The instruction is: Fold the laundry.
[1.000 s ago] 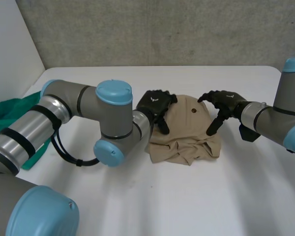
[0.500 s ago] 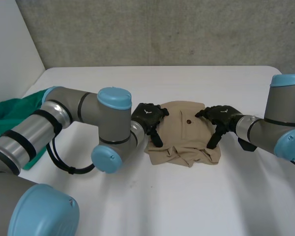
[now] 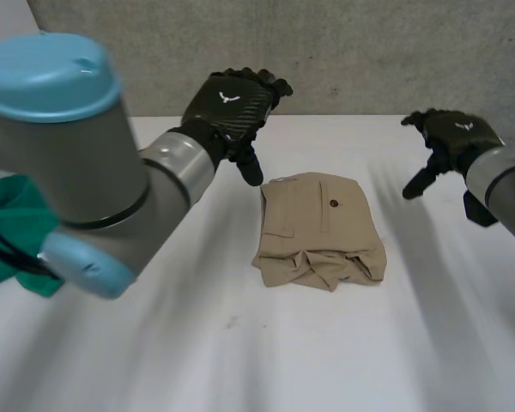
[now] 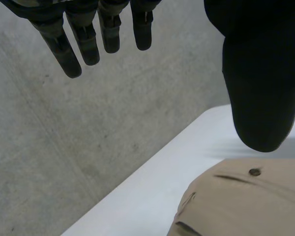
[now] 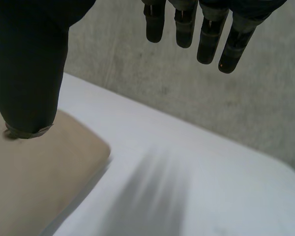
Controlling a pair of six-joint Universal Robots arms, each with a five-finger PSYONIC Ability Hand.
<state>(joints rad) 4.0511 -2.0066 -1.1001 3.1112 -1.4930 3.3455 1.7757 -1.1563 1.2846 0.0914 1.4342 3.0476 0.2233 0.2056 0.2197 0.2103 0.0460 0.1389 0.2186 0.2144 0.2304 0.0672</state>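
While lying flat on the white tabletop (image 3: 240,343), garment (image 3: 319,230): tan, folded into a rough oblong, in the middle of the scene.
Long axis: running near to far.
Far end: straight, tidy fold edge, pointing toward the grey wall (image 3: 352,51).
Near end: rumpled and bunched, a little wider than the far end.
Pocket button (image 3: 333,203): dark, on the upper face, in the far right part of the garment.
Left hand (image 3: 227,103): in the air beyond the garment's far left corner, clear of the cloth; fingers (image 4: 83,39) straight and loosely spread, thumb (image 4: 260,88) set wide of them, holding nothing.
Right hand (image 3: 451,137): in the air to the far right of the garment, well apart from it; fingers straight, thumb wide of them, holding nothing.
Left arm (image 3: 86,172): large at the near left, grey with a light-blue cap.
Green cloth (image 3: 9,232): at the left edge of the tabletop, partly behind the left arm, well apart from the garment.
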